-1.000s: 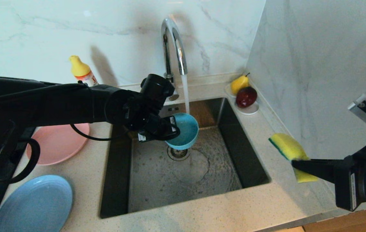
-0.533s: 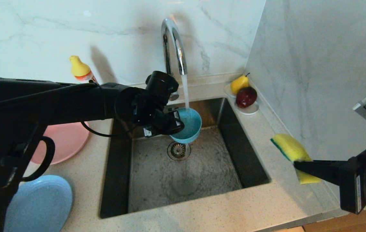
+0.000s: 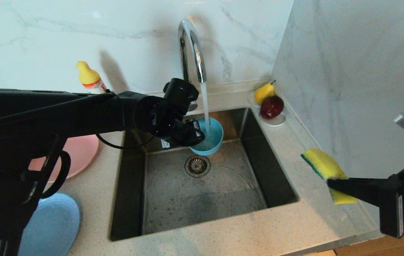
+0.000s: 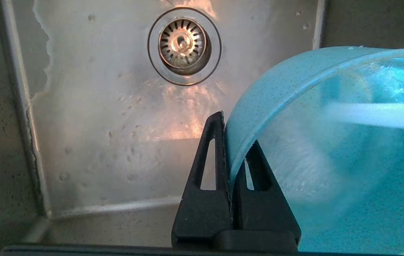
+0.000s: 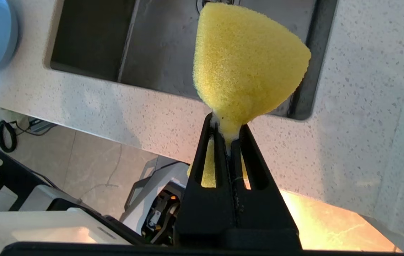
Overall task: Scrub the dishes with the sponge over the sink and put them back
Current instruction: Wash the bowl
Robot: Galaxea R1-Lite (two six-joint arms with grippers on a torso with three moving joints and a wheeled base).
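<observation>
You are seeing a teal bowl (image 3: 209, 137) speckled dark, a yellow sponge (image 3: 324, 167) edged green, and a grey-veined white marble wall (image 3: 81, 35).

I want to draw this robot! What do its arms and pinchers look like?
Both arms are thick and matte black. A thin black cable loops under the left arm, and white stickers sit near each wrist. The left gripper and right gripper each have two flat, black, pointed triangular fingers with long cut-out slots.
</observation>
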